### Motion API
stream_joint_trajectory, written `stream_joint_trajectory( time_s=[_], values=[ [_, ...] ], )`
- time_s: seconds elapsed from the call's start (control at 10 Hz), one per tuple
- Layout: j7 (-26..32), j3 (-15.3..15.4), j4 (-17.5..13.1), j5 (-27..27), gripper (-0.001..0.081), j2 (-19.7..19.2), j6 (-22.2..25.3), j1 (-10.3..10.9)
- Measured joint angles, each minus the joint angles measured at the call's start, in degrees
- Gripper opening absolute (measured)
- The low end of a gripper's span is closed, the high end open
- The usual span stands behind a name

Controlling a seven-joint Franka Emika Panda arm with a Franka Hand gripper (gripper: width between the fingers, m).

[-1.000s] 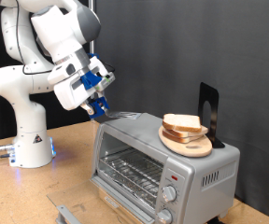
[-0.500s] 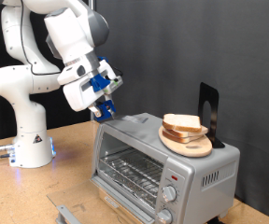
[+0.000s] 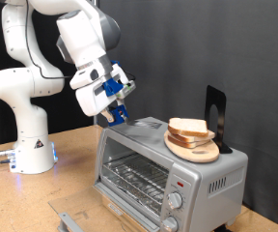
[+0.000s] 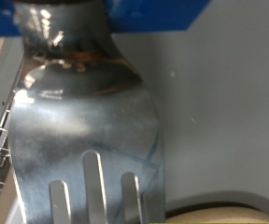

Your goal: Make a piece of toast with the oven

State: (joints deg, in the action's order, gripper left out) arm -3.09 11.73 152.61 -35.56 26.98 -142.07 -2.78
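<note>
Slices of bread (image 3: 188, 128) resting on a round wooden plate (image 3: 193, 148) atop the oven (image 3: 168, 164), door down, rack bare. At nine o'clock of the bread, gripper (image 3: 116, 113) clamped on a metal spatula (image 4: 83, 131). Best to keep blade low and level, sliding under a slice.

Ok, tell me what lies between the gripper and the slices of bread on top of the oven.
In the exterior view, the flat metal spatula held in the gripper reaches across the bare oven top toward the bread slices on their wooden plate.
</note>
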Motion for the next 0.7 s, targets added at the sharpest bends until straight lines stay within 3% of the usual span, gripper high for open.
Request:
stream_joint_trajectory(
  time_s=[0.7],
  values=[
    [-1.67,3.75,-0.59,-1.64,0.0368,-2.60,-2.89,0.16]
  ],
)
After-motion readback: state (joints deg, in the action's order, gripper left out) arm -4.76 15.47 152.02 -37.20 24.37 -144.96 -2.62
